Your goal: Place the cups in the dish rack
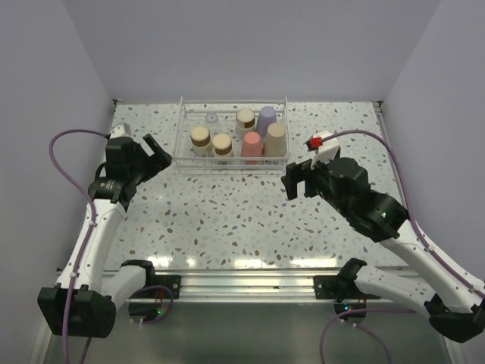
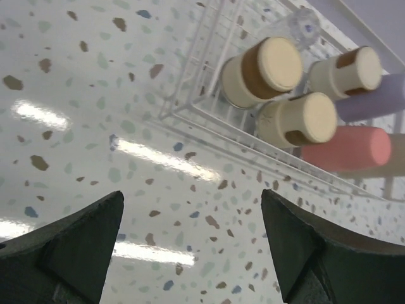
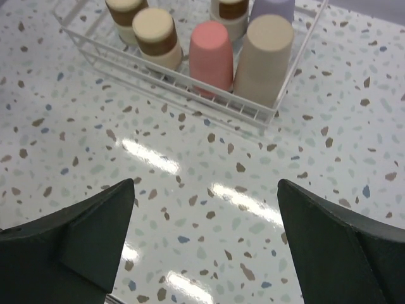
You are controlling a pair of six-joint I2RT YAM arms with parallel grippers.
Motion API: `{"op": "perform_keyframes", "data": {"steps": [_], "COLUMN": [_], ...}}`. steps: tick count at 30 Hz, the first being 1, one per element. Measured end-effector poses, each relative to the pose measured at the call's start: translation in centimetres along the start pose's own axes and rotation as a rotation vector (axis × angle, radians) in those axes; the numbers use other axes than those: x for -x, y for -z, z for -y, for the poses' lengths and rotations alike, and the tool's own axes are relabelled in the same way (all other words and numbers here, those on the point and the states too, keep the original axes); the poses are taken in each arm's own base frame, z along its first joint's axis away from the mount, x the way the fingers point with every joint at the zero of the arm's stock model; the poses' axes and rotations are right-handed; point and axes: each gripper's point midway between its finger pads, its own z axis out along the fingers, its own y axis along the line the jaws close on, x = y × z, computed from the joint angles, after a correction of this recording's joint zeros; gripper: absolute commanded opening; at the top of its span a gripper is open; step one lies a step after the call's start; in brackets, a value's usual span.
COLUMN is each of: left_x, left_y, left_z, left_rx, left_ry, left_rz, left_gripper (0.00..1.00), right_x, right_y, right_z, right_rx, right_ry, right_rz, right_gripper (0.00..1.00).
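Seven cups (image 1: 251,145) inside dish rack (image 1: 231,161), table 12 o'clock. Left gripper (image 1: 158,152) wide, empty, at rack's 9 o'clock. Right gripper (image 1: 297,178) wide, empty, at 4 o'clock. Risk: arm swing clips rail, shifts rack, topples cups.

The left arm (image 1: 87,246) and the right arm (image 1: 432,254) share one build: white link shells between bulky black joint housings. A mauve cable (image 1: 54,152) loops off the left arm, and a matching cable (image 1: 371,135) trails along the right. A white block with a red tag (image 1: 314,142) sits at the right wrist. The jaws are matt black wedges. The black base mounts (image 1: 148,284) show small red lights.
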Motion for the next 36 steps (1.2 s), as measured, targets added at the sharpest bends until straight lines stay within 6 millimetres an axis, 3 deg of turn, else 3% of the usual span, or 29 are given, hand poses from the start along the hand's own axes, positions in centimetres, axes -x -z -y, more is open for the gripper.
{"op": "perform_keyframes", "data": {"steps": [5,12,17,23,27,30,36], "left_x": [-1.3,-3.2,-6.5,-6.8,-5.6,-6.0,-5.2], "left_y": [-0.9,-2.5,-4.6,-7.5,-8.9,-10.3,-10.3], "left_z": [-5.2,-11.3,-15.0,-15.5,-14.3,-13.2,-11.9], "left_rx": [0.165,0.249,0.270,0.264,0.216,0.171,0.131], "left_ry": [-0.038,-0.215,-0.331,-0.407,-0.446,-0.506,-0.537], "left_rz": [0.095,0.321,0.384,0.421,0.479,0.462,0.505], "left_gripper": [0.94,0.96,0.96,0.96,0.93,0.96,1.00], "right_x": [-3.9,-4.7,-6.1,-6.8,-6.7,-6.7,-8.4], "right_y": [0.9,3.1,2.4,2.2,2.6,2.7,1.6], "right_z": [1.1,2.1,1.9,1.0,0.1,-0.7,-1.2], "right_rx": [-0.022,-0.015,-0.001,0.044,0.095,0.137,0.153], "right_ry": [0.016,-0.007,-0.010,-0.022,-0.053,-0.071,-0.091], "right_rz": [-0.063,0.010,0.007,-0.016,-0.009,0.005,-0.017], "right_gripper": [0.98,0.98,0.98,0.98,0.98,0.98,0.98]}}
